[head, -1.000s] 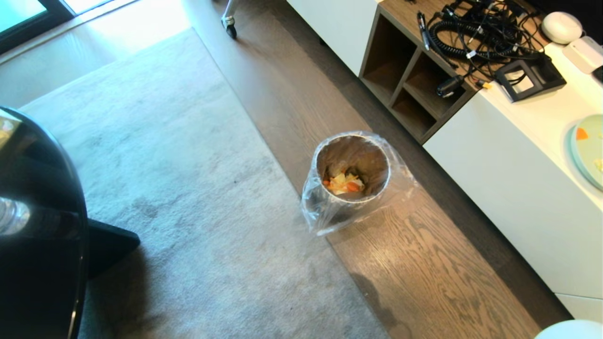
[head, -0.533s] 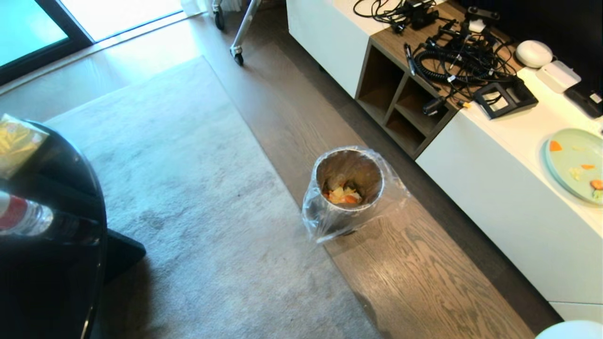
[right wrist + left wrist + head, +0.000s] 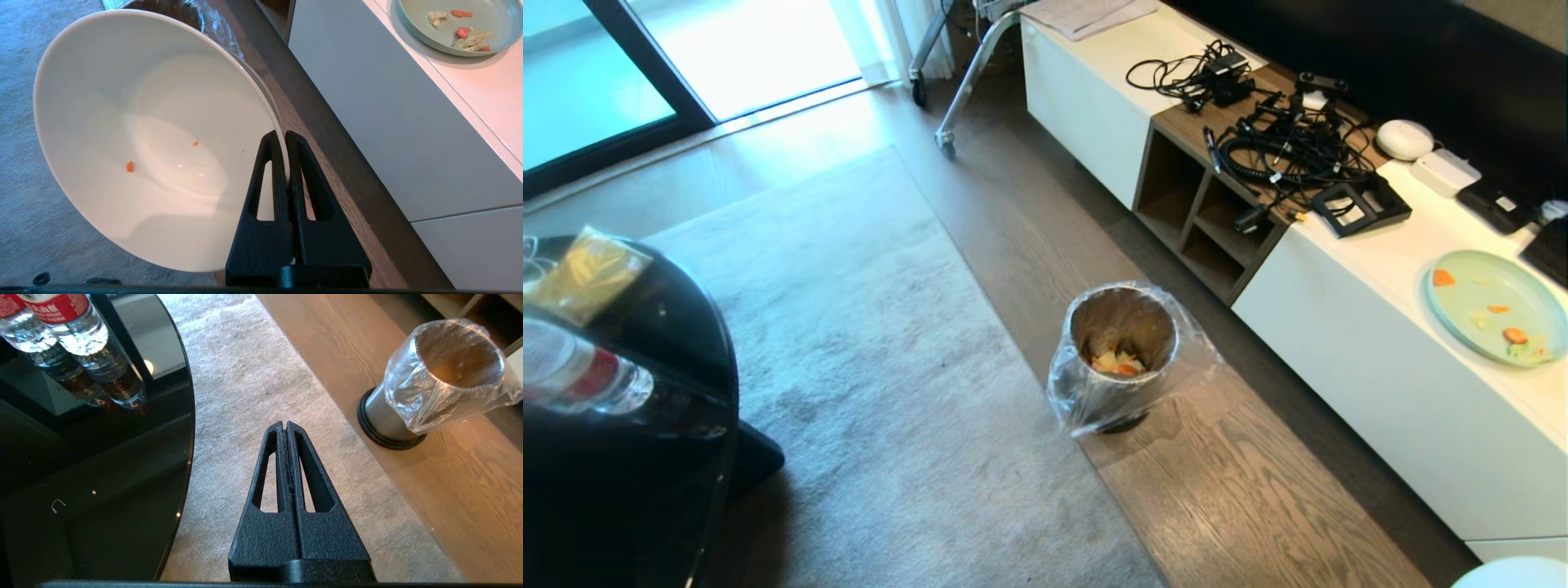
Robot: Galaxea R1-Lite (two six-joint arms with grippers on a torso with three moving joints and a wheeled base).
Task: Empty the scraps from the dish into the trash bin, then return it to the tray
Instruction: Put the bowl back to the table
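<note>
Right gripper (image 3: 284,136) pinches the dish (image 3: 139,134) rim; left gripper (image 3: 285,425) pressed together. Camera has tilted up since earlier. Trash bin (image 3: 1123,327) holds scraps (image 3: 1119,362); dish nearly empty.

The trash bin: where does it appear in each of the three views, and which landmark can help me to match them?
Head view: the trash bin stands at centre, on the wood floor beside the rug.
Left wrist view: the bin is at upper right, beyond the shut left gripper.
Right wrist view: only a bit of its bag shows at the top edge, behind the dish.
Shared landmark: the grey rug.
</note>
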